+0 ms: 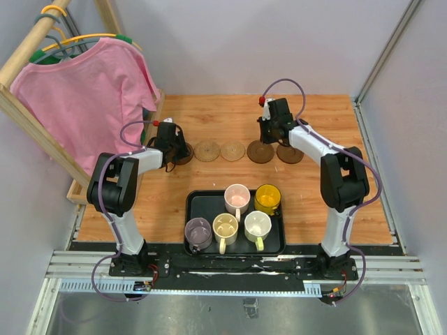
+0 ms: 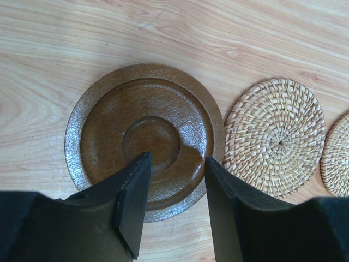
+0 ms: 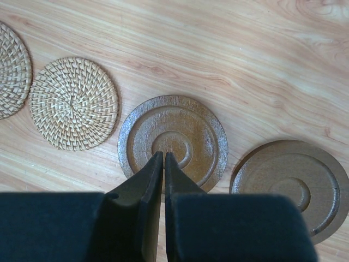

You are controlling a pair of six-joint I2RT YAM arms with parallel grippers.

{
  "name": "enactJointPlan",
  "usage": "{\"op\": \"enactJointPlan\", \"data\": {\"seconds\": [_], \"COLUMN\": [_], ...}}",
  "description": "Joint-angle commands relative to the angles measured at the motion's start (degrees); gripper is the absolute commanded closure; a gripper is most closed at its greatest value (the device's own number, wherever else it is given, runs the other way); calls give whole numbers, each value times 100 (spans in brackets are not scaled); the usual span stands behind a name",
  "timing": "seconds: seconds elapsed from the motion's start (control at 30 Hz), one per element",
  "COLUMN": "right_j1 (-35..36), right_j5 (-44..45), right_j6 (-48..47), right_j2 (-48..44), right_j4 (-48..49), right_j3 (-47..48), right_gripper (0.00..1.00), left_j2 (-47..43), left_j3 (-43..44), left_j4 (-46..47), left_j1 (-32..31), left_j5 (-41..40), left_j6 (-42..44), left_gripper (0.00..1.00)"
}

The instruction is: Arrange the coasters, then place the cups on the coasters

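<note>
Five coasters lie in a row across the wooden table. From the left they are a dark brown coaster (image 1: 184,155) (image 2: 144,136), two tan woven coasters (image 1: 207,151) (image 1: 232,151) and two dark brown ones (image 1: 260,151) (image 1: 289,153). My left gripper (image 1: 172,149) (image 2: 177,158) hangs open over the near edge of the leftmost disc, with nothing between its fingers. My right gripper (image 1: 269,137) (image 3: 164,154) is shut and empty above the fourth coaster (image 3: 173,141). Five cups stand in the black tray (image 1: 279,241): pink (image 1: 237,197), amber (image 1: 267,198), purple (image 1: 198,231), cream-yellow (image 1: 225,228) and pale green (image 1: 257,225).
A wooden rack with a pink shirt (image 1: 84,98) on hangers stands at the left edge, close behind the left arm. Grey walls close in the back and right of the table. Bare wood lies between the coaster row and the tray.
</note>
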Motion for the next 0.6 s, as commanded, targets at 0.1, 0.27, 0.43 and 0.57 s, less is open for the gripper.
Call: {"op": "enactJointPlan", "data": {"seconds": [0.1, 0.27, 0.43, 0.57], "right_j1": [5, 2, 1, 3], "right_j5": [21, 93, 232, 342], "right_j6": [-49, -11, -27, -24], "right_j2": [-385, -658, -911, -1002], "right_j4": [40, 119, 181, 226], "right_j3": [-238, -487, -734, -874], "right_gripper": [94, 93, 93, 94], "left_j2": [-2, 87, 150, 213], "left_j3": [181, 321, 388, 417], "left_j4": [-103, -188, -203, -212], "left_j1": [30, 38, 91, 100], "left_j5": [-73, -251, -312, -337], "left_j6": [-82, -118, -155, -138], "left_gripper": [51, 51, 51, 51]}}
